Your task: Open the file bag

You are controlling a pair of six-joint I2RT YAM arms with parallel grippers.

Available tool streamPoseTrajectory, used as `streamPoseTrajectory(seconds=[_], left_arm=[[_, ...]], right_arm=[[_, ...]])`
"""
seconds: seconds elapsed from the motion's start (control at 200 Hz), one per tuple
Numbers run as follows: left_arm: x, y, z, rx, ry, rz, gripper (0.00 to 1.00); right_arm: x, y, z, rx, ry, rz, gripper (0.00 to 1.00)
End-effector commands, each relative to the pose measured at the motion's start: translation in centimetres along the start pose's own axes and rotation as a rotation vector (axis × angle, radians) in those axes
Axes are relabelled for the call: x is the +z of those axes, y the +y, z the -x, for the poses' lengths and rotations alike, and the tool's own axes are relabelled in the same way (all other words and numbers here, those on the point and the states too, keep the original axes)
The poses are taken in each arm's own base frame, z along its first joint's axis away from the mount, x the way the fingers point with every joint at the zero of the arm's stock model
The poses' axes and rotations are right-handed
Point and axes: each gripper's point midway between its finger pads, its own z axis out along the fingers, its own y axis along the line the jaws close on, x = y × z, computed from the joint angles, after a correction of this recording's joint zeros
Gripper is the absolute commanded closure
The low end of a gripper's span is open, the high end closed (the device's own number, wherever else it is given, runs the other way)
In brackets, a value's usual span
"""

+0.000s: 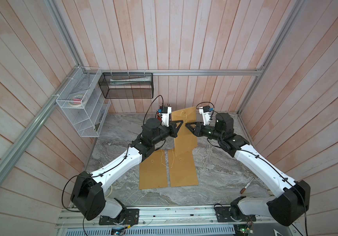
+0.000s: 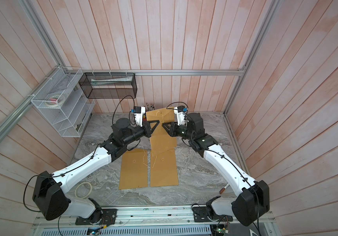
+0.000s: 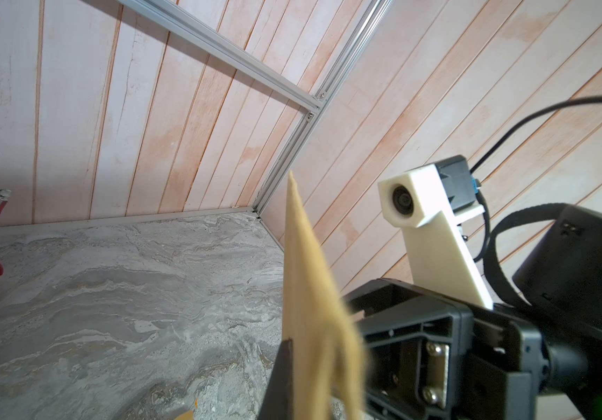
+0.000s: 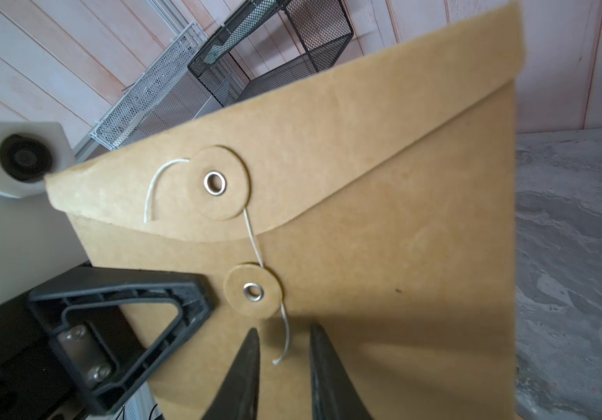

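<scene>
The right gripper [image 4: 285,331] is narrowly open. Its two black fingers sit either side of the loose tail of the white string [image 4: 287,338] without pinching it. Just past the tips, the string curls round the lower disc [image 4: 253,291] and runs up to the upper disc [image 4: 215,182] on the flap [image 4: 328,152], which lies closed.

The left gripper [image 1: 181,122] is clamped on one side edge of the brown file bag [image 4: 401,236]. It holds the bag upright between the two arms, over the back of the desk [image 1: 225,163]. I cannot tell whether the bag's lower edge rests on anything. A second bag [image 1: 153,169] and a third bag [image 1: 183,169] lie flat nearer the front, with a marker [image 1: 246,186] off to one side.

From where I stand, the tail looks the awkward part. It is thin and limp, so the fingers could close on air or nip the paper instead. A pull straight outward, rather than round the disc, would likely tighten the wrap. That could twist the bag in its one-edged hold until it slips, or tear the disc loose.
</scene>
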Motion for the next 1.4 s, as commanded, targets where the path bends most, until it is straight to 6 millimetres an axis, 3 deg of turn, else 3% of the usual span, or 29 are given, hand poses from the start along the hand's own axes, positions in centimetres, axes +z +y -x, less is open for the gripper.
streamPoseTrajectory(seconds=[0.0,0.3,0.815,1.396], left_arm=[[0.2,-1.2,0.2,0.028,-0.024,-0.056,1.00],[0.4,-1.8,0.1,0.036,-0.028,-0.076,1.00],[0.1,-2.0,-0.1,0.037,-0.029,-0.082,1.00],[-0.5,-1.7,-0.2,0.051,-0.038,-0.067,1.00]], right_arm=[[0.7,1.0,0.2,0.007,0.006,0.036,0.75],[1.4,1.3,0.0,0.011,0.014,0.056,0.78],[1.2,1.2,0.5,0.002,-0.015,0.043,1.00],[0.0,-0.5,2.4,0.000,-0.062,-0.078,1.00]])
